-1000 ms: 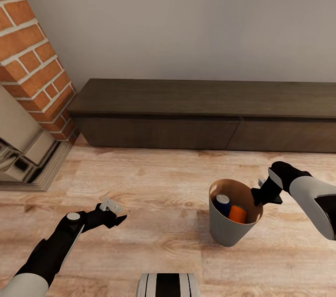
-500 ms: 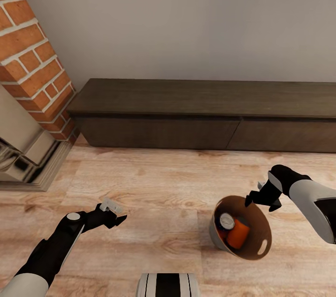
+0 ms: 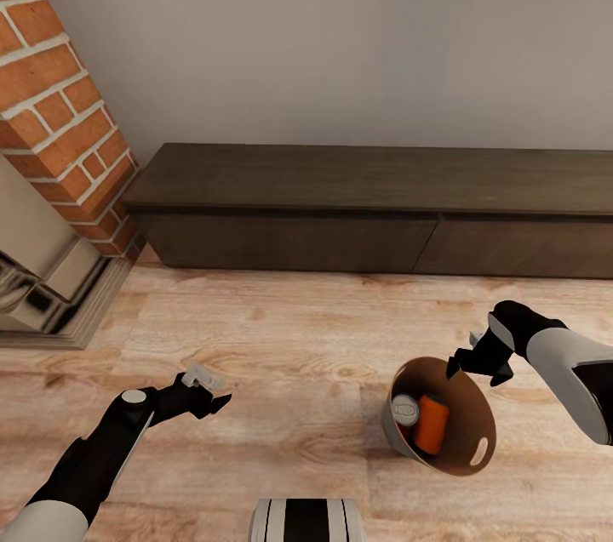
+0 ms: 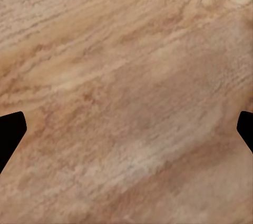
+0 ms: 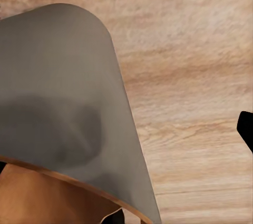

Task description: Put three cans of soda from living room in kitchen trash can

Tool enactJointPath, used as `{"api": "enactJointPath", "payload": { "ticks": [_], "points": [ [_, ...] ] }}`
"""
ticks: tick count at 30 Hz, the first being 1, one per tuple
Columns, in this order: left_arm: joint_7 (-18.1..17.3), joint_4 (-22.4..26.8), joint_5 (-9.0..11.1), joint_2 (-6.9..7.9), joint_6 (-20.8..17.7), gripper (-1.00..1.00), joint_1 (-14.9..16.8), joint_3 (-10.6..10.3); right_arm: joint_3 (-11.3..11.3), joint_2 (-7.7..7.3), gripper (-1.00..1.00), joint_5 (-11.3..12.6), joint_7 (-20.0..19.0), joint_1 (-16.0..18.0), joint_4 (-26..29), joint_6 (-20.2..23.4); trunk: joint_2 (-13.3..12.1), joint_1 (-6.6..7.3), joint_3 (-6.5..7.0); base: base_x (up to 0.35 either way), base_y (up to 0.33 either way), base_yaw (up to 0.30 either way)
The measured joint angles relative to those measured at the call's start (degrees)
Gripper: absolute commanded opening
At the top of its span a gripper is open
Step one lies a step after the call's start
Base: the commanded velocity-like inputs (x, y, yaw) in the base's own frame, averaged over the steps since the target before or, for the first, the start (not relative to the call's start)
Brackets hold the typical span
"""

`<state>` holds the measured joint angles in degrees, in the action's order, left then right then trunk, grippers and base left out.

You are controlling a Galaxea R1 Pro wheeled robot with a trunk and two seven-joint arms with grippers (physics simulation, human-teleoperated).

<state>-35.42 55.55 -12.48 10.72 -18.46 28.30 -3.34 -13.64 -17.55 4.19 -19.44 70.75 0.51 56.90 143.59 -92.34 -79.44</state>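
Right end effector (image 3: 464,366) open at the tilted trash can's rim; can labels unreadable; left end effector (image 3: 214,389) open.

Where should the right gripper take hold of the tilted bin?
Probably the bin's thin rim, at its far edge under the right gripper, coming from above with one finger inside and one outside. The tapered wall looks too wide to span, and the mouth is tilted toward the robot.

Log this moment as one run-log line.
place: living room, wood floor | bin: tipped toward the robot, orange can and silver-topped can inside | right tool: at bin rim | left tool: open, empty
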Motion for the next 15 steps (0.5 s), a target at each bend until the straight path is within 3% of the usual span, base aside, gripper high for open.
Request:
{"api": "enactJointPath", "payload": {
  "ticks": [3, 15],
  "points": [
    [0.0, 0.0, 0.0, 0.00, 0.0, 1.00, 0.0, 0.0, 0.0, 0.01, 1.00, 0.0, 0.0, 0.0, 0.0, 0.0, 0.0, 0.00, 0.00, 0.000, 0.000, 0.000],
    [0.1, -0.9, -0.3, 0.00, -0.1, 1.00, 0.0, -0.1, 0.0, 0.05, 1.00, -0.2, 0.2, -0.7, 0.1, -0.1, -0.2, 0.31, 2.65, 0.000, 0.000, 0.000]
  ]
}}
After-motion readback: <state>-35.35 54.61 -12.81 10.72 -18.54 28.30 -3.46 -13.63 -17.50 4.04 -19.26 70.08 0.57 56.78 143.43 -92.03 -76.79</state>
